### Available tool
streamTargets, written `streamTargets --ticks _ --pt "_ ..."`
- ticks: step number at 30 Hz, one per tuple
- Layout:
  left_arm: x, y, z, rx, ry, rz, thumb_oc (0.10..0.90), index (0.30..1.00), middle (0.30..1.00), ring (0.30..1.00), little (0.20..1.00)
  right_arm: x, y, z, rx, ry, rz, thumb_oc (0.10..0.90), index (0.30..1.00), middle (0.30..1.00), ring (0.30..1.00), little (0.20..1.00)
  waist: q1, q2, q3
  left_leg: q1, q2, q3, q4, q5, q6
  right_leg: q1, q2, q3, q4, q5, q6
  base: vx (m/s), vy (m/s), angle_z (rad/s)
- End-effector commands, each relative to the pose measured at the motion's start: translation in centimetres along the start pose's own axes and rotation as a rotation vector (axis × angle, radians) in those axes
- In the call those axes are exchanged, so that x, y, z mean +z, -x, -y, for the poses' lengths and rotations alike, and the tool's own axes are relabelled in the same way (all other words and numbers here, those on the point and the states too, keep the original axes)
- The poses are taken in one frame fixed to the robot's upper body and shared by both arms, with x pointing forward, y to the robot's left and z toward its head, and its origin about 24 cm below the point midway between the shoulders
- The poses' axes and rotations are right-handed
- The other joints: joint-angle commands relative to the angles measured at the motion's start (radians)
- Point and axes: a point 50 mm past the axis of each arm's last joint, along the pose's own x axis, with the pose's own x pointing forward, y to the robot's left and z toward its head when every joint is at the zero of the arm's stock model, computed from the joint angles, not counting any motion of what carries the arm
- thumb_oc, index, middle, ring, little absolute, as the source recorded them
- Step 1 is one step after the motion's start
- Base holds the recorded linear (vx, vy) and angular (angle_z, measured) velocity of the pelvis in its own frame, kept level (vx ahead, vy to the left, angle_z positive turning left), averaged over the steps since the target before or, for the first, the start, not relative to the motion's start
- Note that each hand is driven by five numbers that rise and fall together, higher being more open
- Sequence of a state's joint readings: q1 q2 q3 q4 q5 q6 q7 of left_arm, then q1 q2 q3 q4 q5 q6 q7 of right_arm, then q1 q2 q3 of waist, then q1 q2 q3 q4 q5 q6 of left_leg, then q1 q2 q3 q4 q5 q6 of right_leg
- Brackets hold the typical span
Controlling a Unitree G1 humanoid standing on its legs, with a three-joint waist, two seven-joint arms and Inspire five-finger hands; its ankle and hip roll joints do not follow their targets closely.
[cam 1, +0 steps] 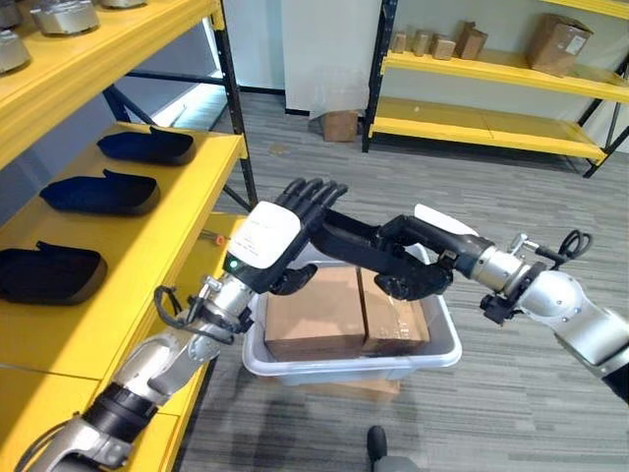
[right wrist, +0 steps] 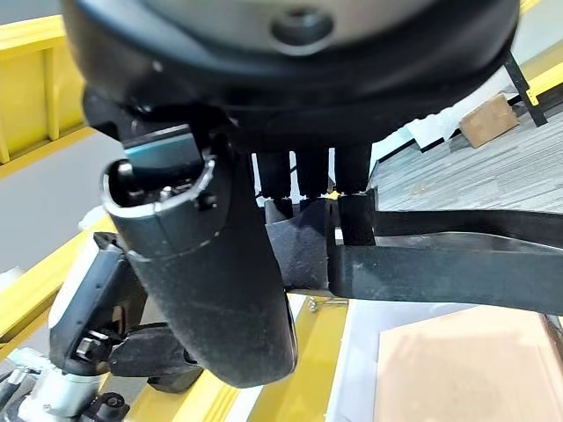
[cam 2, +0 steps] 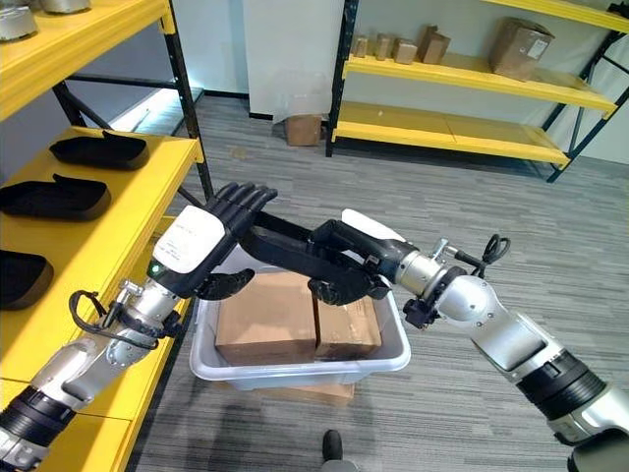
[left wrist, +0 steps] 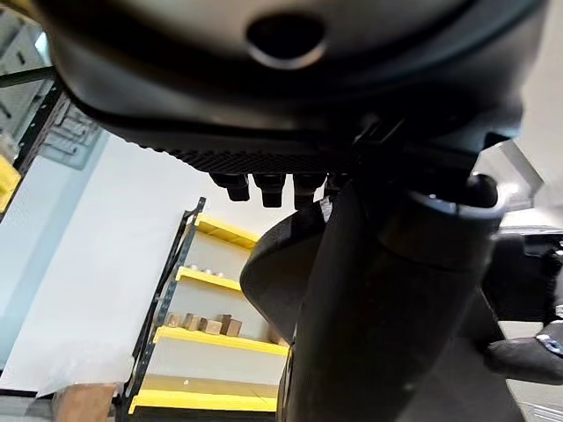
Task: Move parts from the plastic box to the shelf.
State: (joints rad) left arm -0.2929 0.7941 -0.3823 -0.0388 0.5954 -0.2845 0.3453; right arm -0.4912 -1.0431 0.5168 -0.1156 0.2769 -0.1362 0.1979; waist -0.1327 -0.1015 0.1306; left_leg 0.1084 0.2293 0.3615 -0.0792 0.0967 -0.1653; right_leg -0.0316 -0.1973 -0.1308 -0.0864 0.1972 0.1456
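Landmark = plastic box (cam 1: 444,350), white, on floor just beside the yellow shelf (cam 1: 187,231).

Nearest: 2 cardboard boxes (cam 1: 344,315) lie inside plastic box, side by side, touching. Another flat cardboard piece pokes out from under the box's near edge.

Above the box: long black part (cam 2: 295,248) held in the air over the box's middle & side away from the shelf, running across betw. both hands. Part is clear of the box, not on the shelf.

R hand (cam 2: 344,270) over the box's side away from the shelf, fingers curled round the part's end; white back-of-hand cover on top. In R wrist view the fingers (right wrist: 356,220) wrap over the dark part, thumb alongside.

L hand (cam 1: 285,236) above the box's shelf-side rim, at the part's other end. Fingers straight, close together, pointing up & away; thumb (cam 1: 290,283) hooked under, by the part. Palm seems to lie against the part; whether thumb truly clamps it – can't tell. L wrist view: fingertips (left wrist: 268,186) extended, dark part close below.

Shelf side of box: 3 black parts (cam 1: 103,192) lie in a row on the shelf's mid level, apart from each other. Silver round parts (cam 1: 64,15) on the level above.

Far beyond the box: small cardboard carton (cam 1: 341,125) on floor, 2nd yellow rack (cam 1: 491,93) w/ brown boxes (cam 1: 556,41).
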Motion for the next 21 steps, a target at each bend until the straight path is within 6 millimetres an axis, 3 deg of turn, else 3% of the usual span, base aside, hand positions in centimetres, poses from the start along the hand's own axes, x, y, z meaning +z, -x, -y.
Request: streamTargets --ticks 1,16,17,18,21 --pt "-0.1 -2.4 -5.1 0.248 -0.044 0.065 0.9 1.0 1.0 1.0 1.0 7.7 -0.6 4.3 -0.172 0.096 0.382 0.4 0.3 0.3 0.3 0.3 0.018 -0.038 -0.035 0.07 0.045 -0.001 -0.008 -0.073 -0.02 0.037 -0.094 -0.028 0.027 -0.039 0.106 0.01 0.003 -0.06" --pt "0.8 -3.4 -5.5 0.279 -0.025 0.116 0.9 1.0 1.0 1.0 1.0 9.4 -0.6 3.4 -0.11 0.076 0.476 0.4 0.3 0.3 0.3 0.3 0.008 -0.04 -0.033 0.071 0.046 -0.001 -0.008 -0.072 -0.019 0.037 -0.091 -0.02 0.028 -0.046 0.103 0.0 0.0 -0.02" --pt "0.9 -3.4 -5.5 0.276 -0.027 0.122 0.675 0.684 0.684 0.684 0.684 9.5 -0.6 3.4 -0.108 0.077 0.481 0.4 0.3 0.3 0.3 0.3 0.008 -0.04 -0.033 0.071 0.046 -0.001 -0.008 -0.073 -0.018 0.037 -0.091 -0.02 0.027 -0.046 0.103 0.0 0.0 0.0" --pt "1.0 -3.4 -5.5 0.275 -0.029 0.125 0.4 0.3 0.3 0.3 0.3 9.5 -0.6 3.3 -0.106 0.077 0.482 0.4 0.3 0.3 0.3 0.3 0.008 -0.04 -0.033 0.071 0.045 0.0 -0.008 -0.073 -0.018 0.037 -0.091 -0.02 0.027 -0.046 0.103 0.0 0.0 0.0" --pt "1.1 -3.5 -5.4 0.267 -0.03 0.134 0.4 0.3 0.3 0.3 0.3 9.5 -0.6 3.3 -0.107 0.077 0.483 0.4 0.3 0.3 0.3 0.3 0.007 -0.039 -0.034 0.072 0.044 -0.002 -0.008 -0.074 -0.017 0.038 -0.092 -0.018 0.027 -0.045 0.104 0.0 0.0 0.0"
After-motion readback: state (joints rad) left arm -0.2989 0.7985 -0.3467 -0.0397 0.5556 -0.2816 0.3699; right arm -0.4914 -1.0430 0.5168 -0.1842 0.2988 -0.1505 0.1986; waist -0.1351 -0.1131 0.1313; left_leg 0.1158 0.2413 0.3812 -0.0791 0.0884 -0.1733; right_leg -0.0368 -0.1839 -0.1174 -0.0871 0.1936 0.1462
